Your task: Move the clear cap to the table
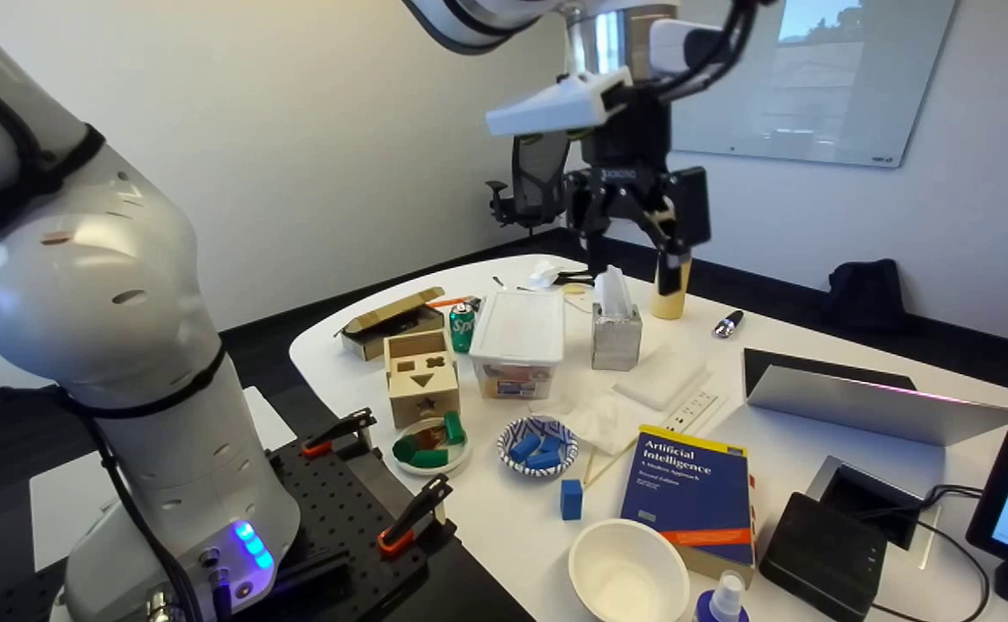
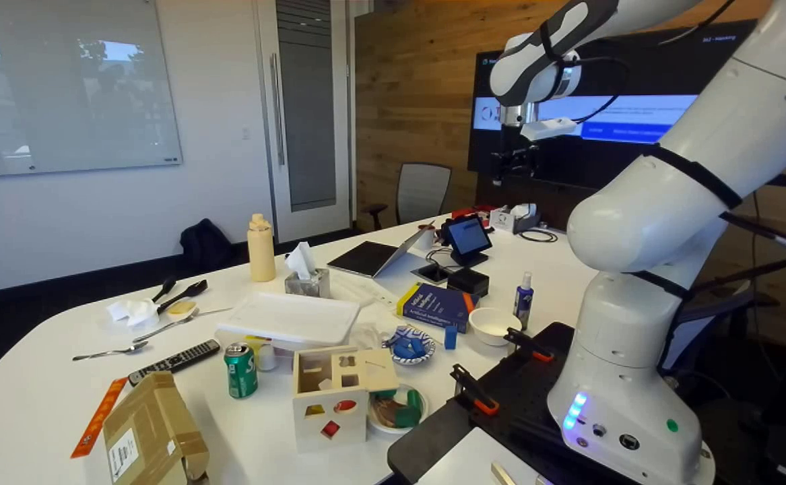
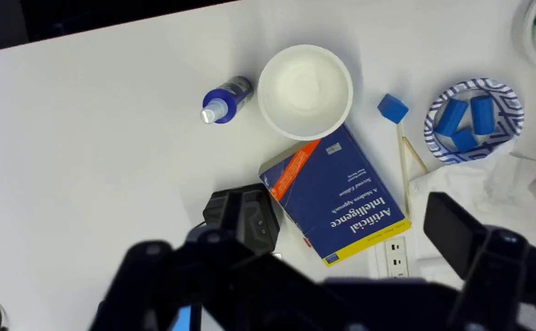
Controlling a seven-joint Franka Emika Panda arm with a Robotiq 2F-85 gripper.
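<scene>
The gripper hangs high above the table, and its two fingers stand wide apart from each other. The cap sits on the top of the spray bottle; this bottle stands upright on the table, toward the edge which is beside the robot base. Just beside it, also toward this edge, is the white bowl. The book lies further in from the same edge, very near the bowl; whether they touch, I cannot tell. One blue block is between the white bowl and the patterned bowl, in which lie more blue blocks. Close to the robot's edge there is the plate with green blocks. Next to the plate, in direction of the rounded end, is the wooden box, and behind it the bin and the can. The carton lies near the rounded edge. Toward the far edge, opposite to the robot, stand the flask and, further in, the tissue box. The laptop is also near to this far edge.
</scene>
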